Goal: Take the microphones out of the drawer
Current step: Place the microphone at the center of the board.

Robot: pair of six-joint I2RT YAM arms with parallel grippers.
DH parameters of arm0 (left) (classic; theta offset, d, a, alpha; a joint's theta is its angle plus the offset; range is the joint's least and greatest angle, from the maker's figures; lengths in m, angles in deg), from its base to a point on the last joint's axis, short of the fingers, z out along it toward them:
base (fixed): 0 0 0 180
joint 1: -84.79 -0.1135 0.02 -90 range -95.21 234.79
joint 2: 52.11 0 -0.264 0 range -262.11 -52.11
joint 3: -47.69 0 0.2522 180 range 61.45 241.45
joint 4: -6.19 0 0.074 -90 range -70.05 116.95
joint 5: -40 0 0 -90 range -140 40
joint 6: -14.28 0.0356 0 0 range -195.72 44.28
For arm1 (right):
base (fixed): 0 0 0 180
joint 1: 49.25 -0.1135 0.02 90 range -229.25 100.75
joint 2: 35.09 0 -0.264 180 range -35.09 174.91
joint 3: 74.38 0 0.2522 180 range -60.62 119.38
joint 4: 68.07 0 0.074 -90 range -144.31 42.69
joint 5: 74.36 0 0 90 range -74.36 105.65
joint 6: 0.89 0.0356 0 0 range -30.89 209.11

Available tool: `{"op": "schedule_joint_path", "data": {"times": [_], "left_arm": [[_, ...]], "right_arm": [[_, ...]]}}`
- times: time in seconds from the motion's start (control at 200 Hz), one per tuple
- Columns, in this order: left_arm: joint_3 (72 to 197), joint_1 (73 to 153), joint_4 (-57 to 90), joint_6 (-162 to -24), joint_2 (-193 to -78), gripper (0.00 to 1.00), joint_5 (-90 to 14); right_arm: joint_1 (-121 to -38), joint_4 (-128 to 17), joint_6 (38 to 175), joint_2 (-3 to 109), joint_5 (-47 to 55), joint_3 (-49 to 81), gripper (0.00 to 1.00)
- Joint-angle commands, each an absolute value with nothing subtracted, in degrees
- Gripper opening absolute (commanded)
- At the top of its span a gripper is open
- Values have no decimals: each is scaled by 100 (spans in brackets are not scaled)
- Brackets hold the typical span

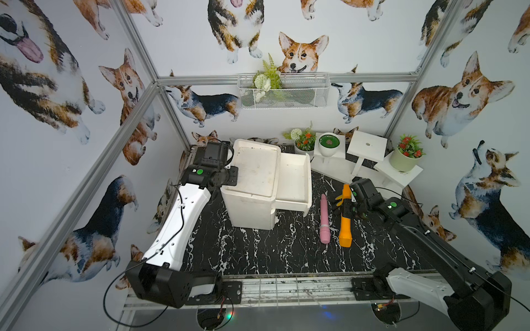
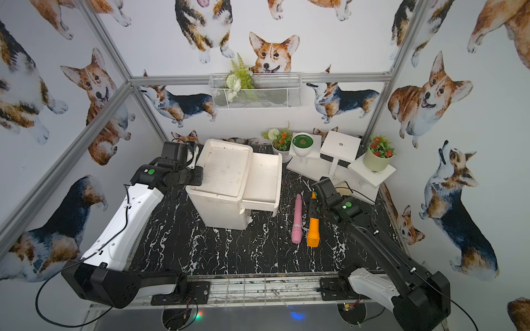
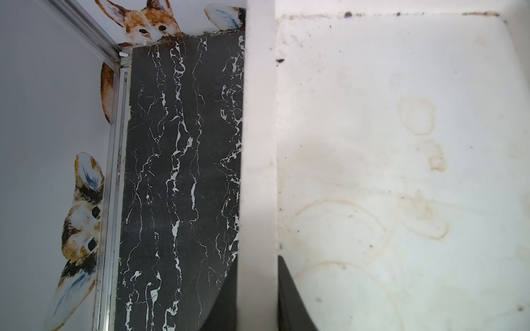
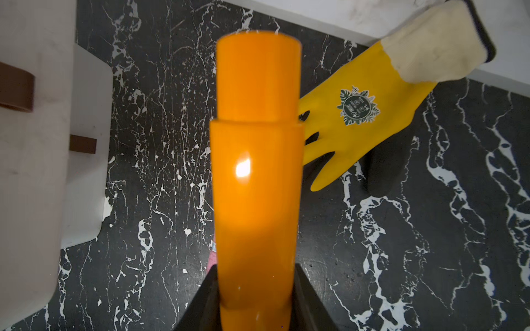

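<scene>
Two things sit outside the empty, open drawer (image 1: pixel 293 177), at its 4 o'clock: a pink microphone (image 1: pixel 325 220), then an orange microphone (image 1: pixel 345 229) just beside it. The right gripper (image 1: pixel 347 207), reaching from 3 o'clock, clamps the orange microphone across its long axis, which runs 12 to 6, head at 6. The left gripper (image 3: pixel 258 275) straddles the cabinet (image 1: pixel 252 172) rim, grip unclear.

Black marble desk (image 1: pixel 258 252). White drawer unit (image 1: pixel 252 177) rear left; pink mic (image 1: pixel 324 220) mid-right, orange mic (image 1: pixel 345 229) just beside; yellow glove (image 4: pixel 358 120) near; white stands (image 1: pixel 364 154), flower pot (image 1: pixel 304 143) at back.
</scene>
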State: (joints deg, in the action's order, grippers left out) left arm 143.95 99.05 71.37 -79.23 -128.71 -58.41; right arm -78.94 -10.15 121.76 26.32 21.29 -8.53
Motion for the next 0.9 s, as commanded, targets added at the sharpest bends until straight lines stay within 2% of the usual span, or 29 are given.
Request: {"op": "schedule_joint_path", "data": {"times": [0.0, 0.175, 0.335, 0.896], "left_arm": [[14350, 9863, 6882, -7818, -12875, 25, -5987], [14345, 9817, 6830, -7768, -12892, 36, -5985], [14304, 9806, 6794, -7765, -12845, 41, -5985], [14174, 9771, 6749, -7770, -12638, 45, -5985]], "right_arm": [[-7840, -1348, 12026, 2827, 1806, -902, 15], [-7805, -1572, 11944, 3347, 1560, -897, 15], [-7730, -1691, 11907, 3722, 1453, -837, 15], [-7397, -1813, 11667, 4857, 1284, -541, 17]]}}
